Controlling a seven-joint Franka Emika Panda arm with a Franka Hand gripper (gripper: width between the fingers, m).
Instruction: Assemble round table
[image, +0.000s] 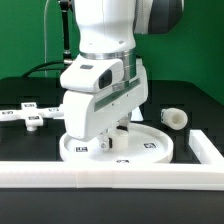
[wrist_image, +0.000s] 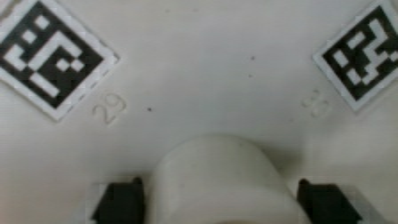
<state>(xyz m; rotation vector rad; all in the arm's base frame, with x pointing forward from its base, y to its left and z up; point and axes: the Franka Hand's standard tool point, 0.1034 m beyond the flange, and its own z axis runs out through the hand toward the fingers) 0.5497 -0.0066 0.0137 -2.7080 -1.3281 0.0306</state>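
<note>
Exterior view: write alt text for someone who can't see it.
The robot's white gripper hangs low over a round disc on a black table. A cross-shaped base lies at the exterior view's left, a cylindrical leg at its right, and a white rail runs across the foreground.

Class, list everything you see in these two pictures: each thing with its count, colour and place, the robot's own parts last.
Table: one, black, under everything.
Disc: one, white, centre front.
Cross-shaped base: one, white, at the exterior view's left.
Leg: one, white, short, at the exterior view's right.
Rail: one, white, along the near edge.
Tags: several, black and white, on disc and base.
Arm: one, white, above the disc.
Hand: one, white, low over the disc; open or shut on the white cylindrical piece there, unclear.
</note>
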